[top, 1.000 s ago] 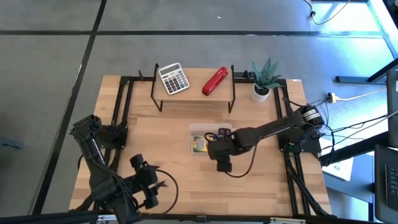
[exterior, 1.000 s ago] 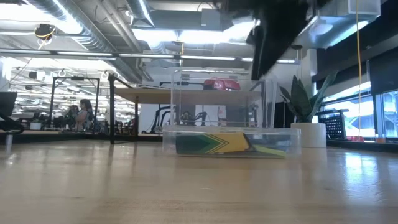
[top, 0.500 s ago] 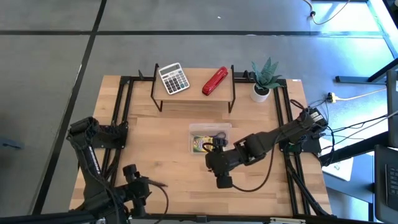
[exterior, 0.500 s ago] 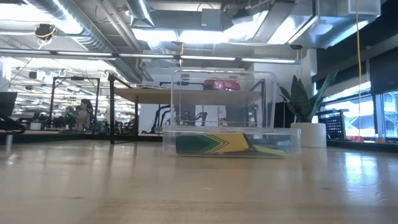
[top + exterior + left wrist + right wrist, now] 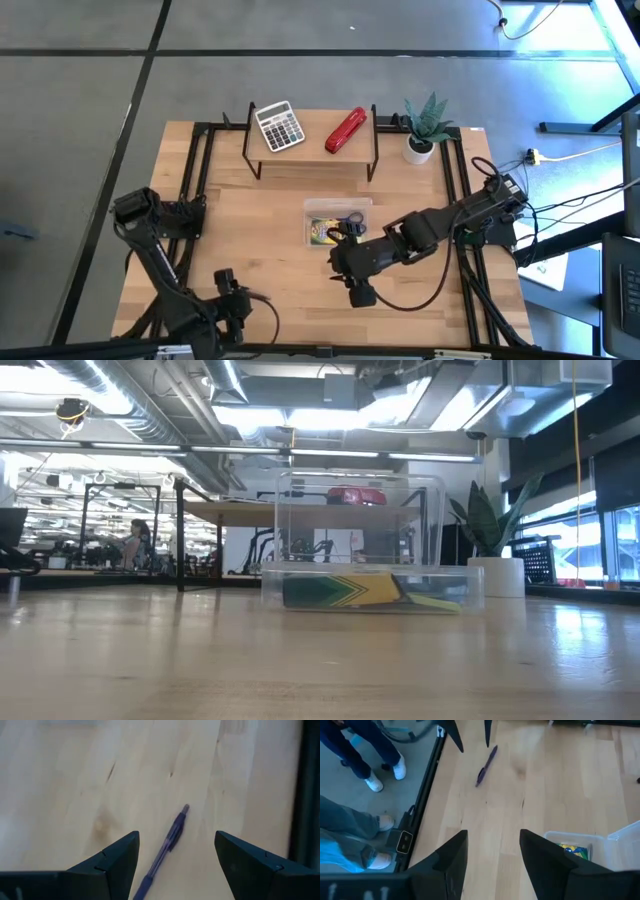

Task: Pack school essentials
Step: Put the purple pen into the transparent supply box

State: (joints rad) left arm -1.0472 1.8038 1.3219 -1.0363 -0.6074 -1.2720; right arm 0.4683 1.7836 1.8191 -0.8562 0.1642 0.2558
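My left gripper spread empty over the pen, right gripper gaping empty beside the box, calculator and stapler beyond it

Pen on table near left edge; box in container centre

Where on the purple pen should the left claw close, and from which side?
Grip the purple pen at mid-barrel, coming straight down, fingers across its thin axis. It lies flat and alone on bare wooden table, between the fingers of the open left claw, so I'd expect both long sides to be free.
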